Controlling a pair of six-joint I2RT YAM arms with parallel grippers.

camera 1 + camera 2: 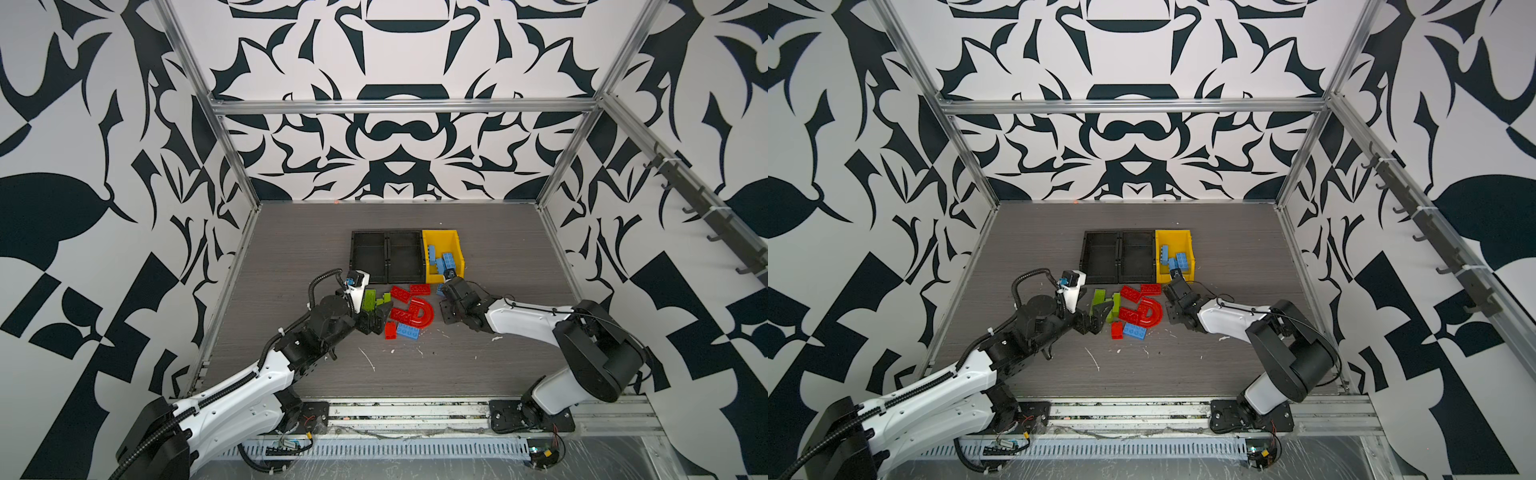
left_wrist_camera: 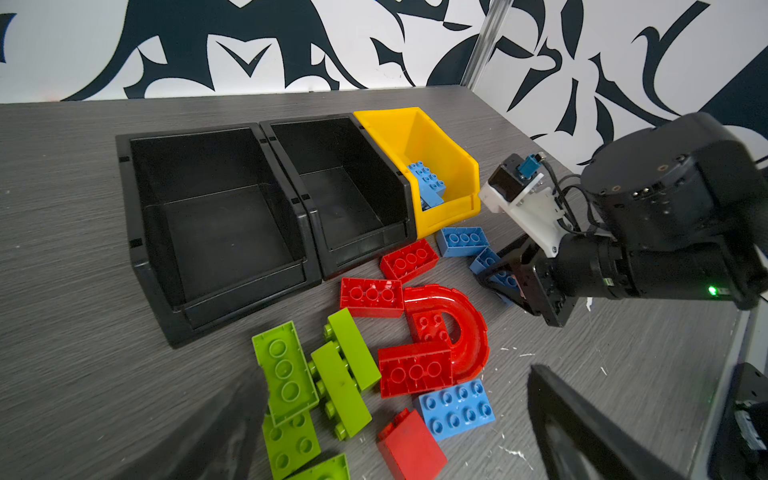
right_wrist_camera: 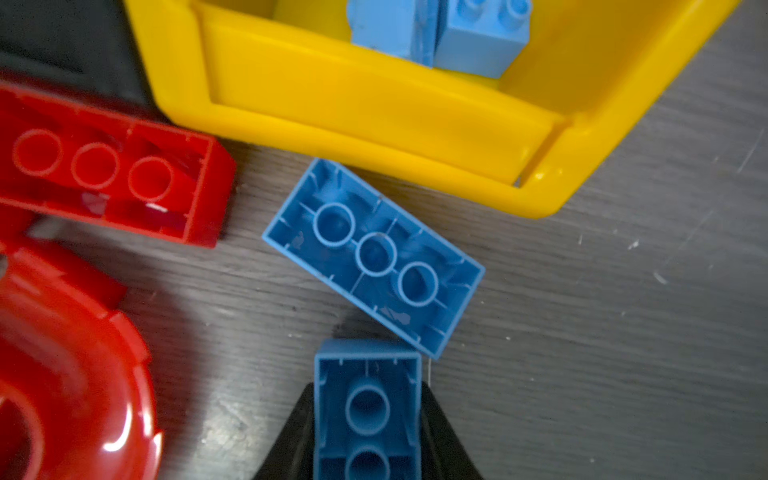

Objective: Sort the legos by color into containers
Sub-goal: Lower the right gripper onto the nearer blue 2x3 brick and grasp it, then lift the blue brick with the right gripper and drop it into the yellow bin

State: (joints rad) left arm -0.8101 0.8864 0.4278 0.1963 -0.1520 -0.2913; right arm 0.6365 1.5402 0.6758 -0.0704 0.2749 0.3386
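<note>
Right jaws clamp blue brick (image 3: 368, 409).

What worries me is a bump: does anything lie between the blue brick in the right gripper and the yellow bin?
Yes. Another blue brick lies upside down on the table between the held brick and the front wall of the yellow bin.

Table (image 1: 291, 249): joined low bins (image 1: 387, 255) rear-centre | tall bin (image 1: 442, 239) touching their right side, several bricks (image 1: 449, 262) inside | loose pile (image 1: 401, 295) before the bins, arch piece (image 1: 424, 316) at its right side | far brick (image 3: 374, 257) just before tall bin's front lip, near brick (image 3: 368, 411) just beside it, nearer the front edge.
</note>
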